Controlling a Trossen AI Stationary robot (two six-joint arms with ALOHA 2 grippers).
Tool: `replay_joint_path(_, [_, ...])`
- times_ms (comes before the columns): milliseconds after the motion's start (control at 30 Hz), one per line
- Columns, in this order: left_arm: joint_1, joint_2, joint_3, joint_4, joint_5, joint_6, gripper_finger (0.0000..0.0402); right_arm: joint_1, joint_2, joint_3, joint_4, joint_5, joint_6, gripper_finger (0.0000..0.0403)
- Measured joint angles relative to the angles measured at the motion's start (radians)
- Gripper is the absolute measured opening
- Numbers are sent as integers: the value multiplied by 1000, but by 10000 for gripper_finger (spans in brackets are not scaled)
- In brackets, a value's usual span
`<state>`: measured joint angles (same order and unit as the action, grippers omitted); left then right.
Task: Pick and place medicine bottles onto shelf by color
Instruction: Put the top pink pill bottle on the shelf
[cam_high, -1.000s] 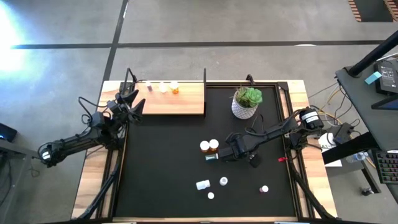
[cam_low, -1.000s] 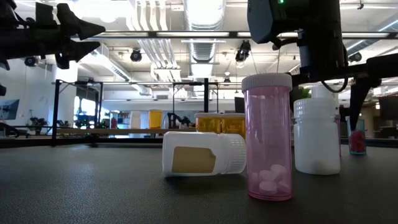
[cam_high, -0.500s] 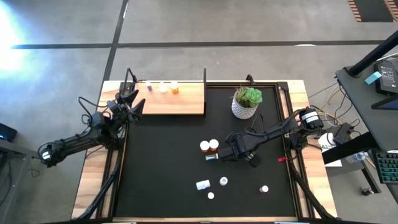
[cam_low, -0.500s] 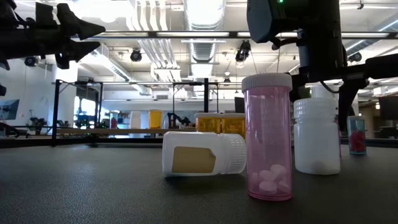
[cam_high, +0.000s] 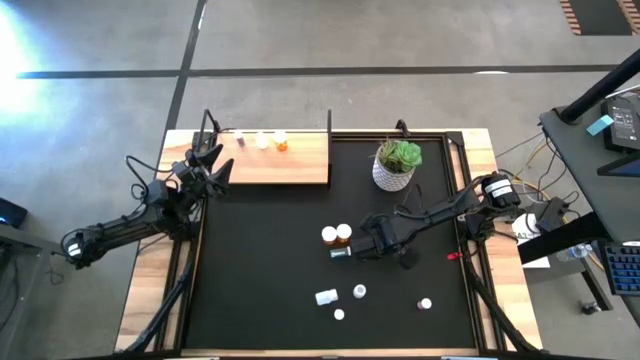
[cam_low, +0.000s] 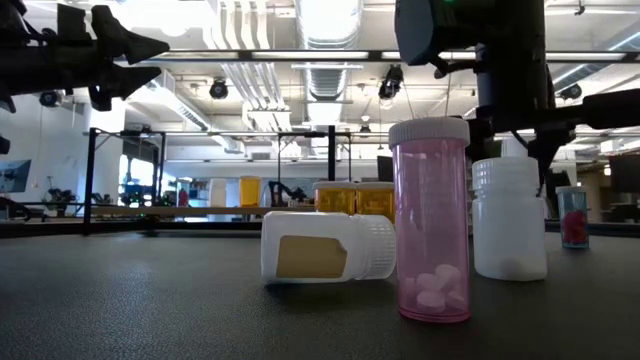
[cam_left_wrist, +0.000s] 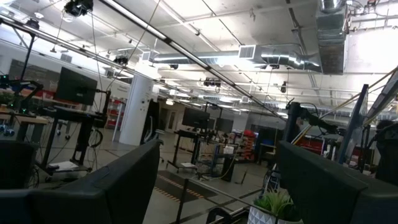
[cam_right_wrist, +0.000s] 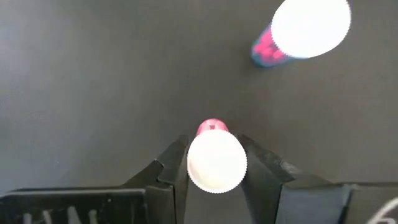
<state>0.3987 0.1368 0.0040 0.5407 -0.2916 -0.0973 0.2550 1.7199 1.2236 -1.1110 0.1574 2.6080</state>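
A small pink bottle with a white cap (cam_right_wrist: 216, 160) stands upright on the black mat, with my right gripper (cam_right_wrist: 217, 168) shut on it from above. In the high view my right gripper (cam_high: 405, 258) covers this bottle. In the low view the white bottle (cam_low: 510, 220) hides most of it. The light-wood shelf (cam_high: 285, 165) at the far left holds three small bottles (cam_high: 262, 140) along its far edge. My left gripper (cam_high: 222, 168) hovers open beside the shelf's left end and holds nothing. My right gripper pinches the pink bottle's white cap at two opposite sides of its rim (cam_right_wrist: 193, 163), one finger on each side. The fingers (cam_right_wrist: 258, 171) point straight down. The bottle stands upright below them, and its pink body shows just past the cap.
Two orange bottles (cam_high: 336, 235) stand left of my right gripper. A potted plant (cam_high: 396, 165) is behind it and a small red object (cam_high: 452, 256) to its right. Near the front edge are a lying white bottle (cam_high: 327, 297) and upright ones (cam_high: 359, 291) (cam_high: 339, 314) (cam_high: 425, 303).
My right gripper has shut: its fingers have come together onto the pink bottle's cap while the hand stayed in place. The bottle has not moved.
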Motion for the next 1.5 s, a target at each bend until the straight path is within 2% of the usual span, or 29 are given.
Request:
replay_joint_path(200, [0, 0, 0, 0, 0, 0, 306, -21, 1, 68, -6, 21, -14, 115])
replay_joint_path(567, [0, 0, 0, 0, 0, 0, 306, -84, 1, 258, -151, 30, -202, 109])
replay_joint_path(900, [0, 0, 0, 0, 0, 0, 306, -92, 17, 396, -187, 69, -398, 109])
replay_joint_path(1067, [0, 0, 0, 0, 0, 0, 306, -97, 80, 507, -218, 87, -547, 109])
replay_joint_path(1167, [0, 0, 0, 0, 0, 0, 306, -106, 134, 608, -254, 143, -676, 109])
replay_joint_path(1367, [0, 0, 0, 0, 0, 0, 306, -141, 264, 840, -258, 264, -1018, 109])
replay_joint_path(1500, [0, 0, 0, 0, 0, 0, 306, -182, 351, 1001, -260, 293, -1286, 109])
